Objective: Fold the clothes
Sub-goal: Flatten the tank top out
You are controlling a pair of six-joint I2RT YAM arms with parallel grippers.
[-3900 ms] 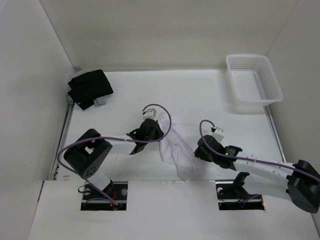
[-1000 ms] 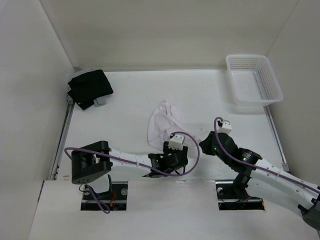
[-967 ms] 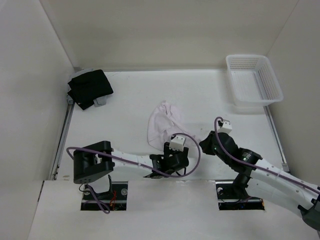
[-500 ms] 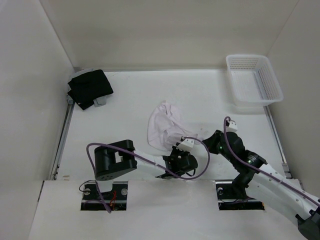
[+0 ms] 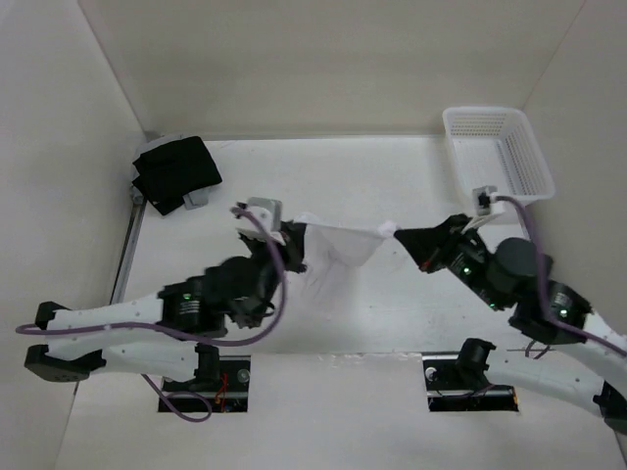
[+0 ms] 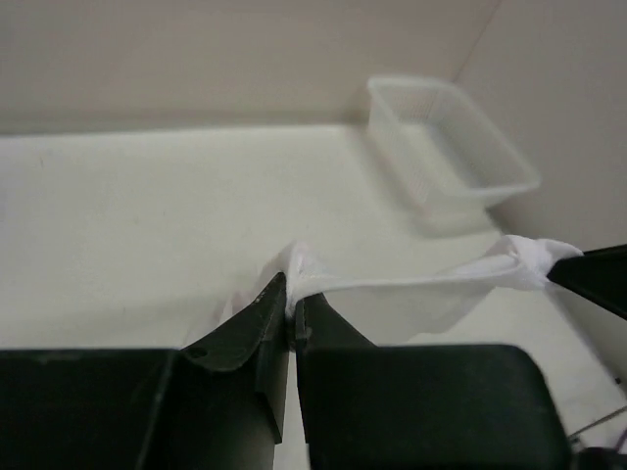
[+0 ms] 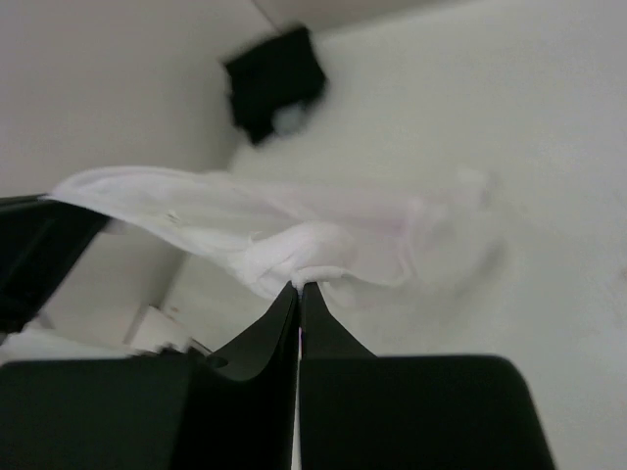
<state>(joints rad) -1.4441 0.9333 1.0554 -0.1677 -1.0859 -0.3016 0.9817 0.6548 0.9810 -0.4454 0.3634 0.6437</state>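
Note:
The white clothes [image 5: 338, 247] hang stretched in the air between my two grippers, above the middle of the table. My left gripper [image 5: 292, 235] is shut on the garment's left end; in the left wrist view its tips [image 6: 291, 294] pinch the thin fabric [image 6: 411, 299]. My right gripper [image 5: 400, 235] is shut on the right end, and the right wrist view shows a bunched knot of cloth [image 7: 294, 250] pinched at its tips [image 7: 299, 289]. The lower part of the garment droops toward the table [image 5: 323, 284].
A white mesh basket [image 5: 498, 157] stands at the back right corner. A black garment [image 5: 174, 171] lies at the back left on a grey one. White walls close in the table on three sides.
Both arms have risen and moved apart, lifting the white garment off the table and stretching it between them. The left gripper closed on the cloth within the last second.

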